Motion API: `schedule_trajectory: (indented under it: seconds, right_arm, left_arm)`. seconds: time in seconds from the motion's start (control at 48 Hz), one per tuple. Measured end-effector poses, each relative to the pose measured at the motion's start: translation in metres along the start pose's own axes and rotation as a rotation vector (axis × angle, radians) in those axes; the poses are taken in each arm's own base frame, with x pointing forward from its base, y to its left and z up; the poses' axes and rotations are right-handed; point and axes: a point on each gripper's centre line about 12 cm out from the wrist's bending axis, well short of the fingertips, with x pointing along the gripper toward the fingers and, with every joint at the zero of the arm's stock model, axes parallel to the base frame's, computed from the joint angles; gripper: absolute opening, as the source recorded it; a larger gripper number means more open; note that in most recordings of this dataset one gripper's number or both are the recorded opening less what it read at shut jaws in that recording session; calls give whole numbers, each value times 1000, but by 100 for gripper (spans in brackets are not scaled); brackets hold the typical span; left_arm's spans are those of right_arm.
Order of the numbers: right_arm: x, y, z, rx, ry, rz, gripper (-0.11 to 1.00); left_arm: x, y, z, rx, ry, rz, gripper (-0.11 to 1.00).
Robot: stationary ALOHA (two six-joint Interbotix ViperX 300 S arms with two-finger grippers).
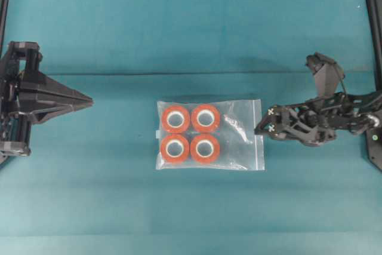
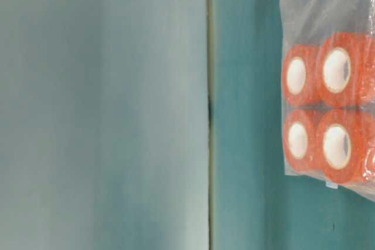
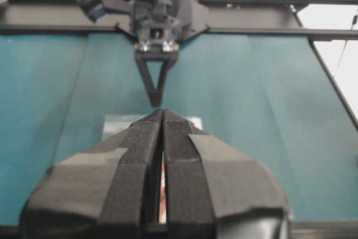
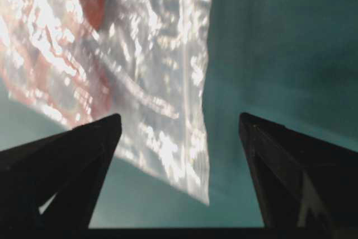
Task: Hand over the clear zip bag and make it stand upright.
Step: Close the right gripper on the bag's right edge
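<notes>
Overhead exterior view: the clear zip bag [image 1: 209,135] lies flat in the middle of the teal cloth-covered counter [image 1: 119,195], a crinkly transparent rectangle with its zip strip along the right short edge. Four orange-red rolls [image 1: 190,133] with white cores sit in a two-by-two block in its left half; the right half is wrinkled, glossy film. The left claw [image 1: 88,101] rests well apart at the left, its black fingers pressed together into one pointed wedge with nothing between them; the left wrist view shows the ribbed, tape-wrapped pads [image 3: 178,138] meeting along a thin seam. The right claw [image 1: 260,128] sits just beside the bag's zip edge, and from the right wrist view its two dark triangular fingers [image 4: 84,155] stand wide apart, with the shiny zip corner of the bag ahead between them, not gripped. Table-level exterior view shows the rolls through the film.
</notes>
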Motion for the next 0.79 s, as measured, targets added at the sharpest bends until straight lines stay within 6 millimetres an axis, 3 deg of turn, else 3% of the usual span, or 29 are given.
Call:
schedule_trajectory:
  seconds: [0.375, 0.791]
  right_arm:
    - [15, -4, 6, 2, -59, 10, 92]
    - [30, 8, 3, -4, -58, 13, 92]
  left_arm:
    - [0, 2, 0, 0, 1, 11, -1]
    - [0, 3, -1, -2, 3, 14, -1]
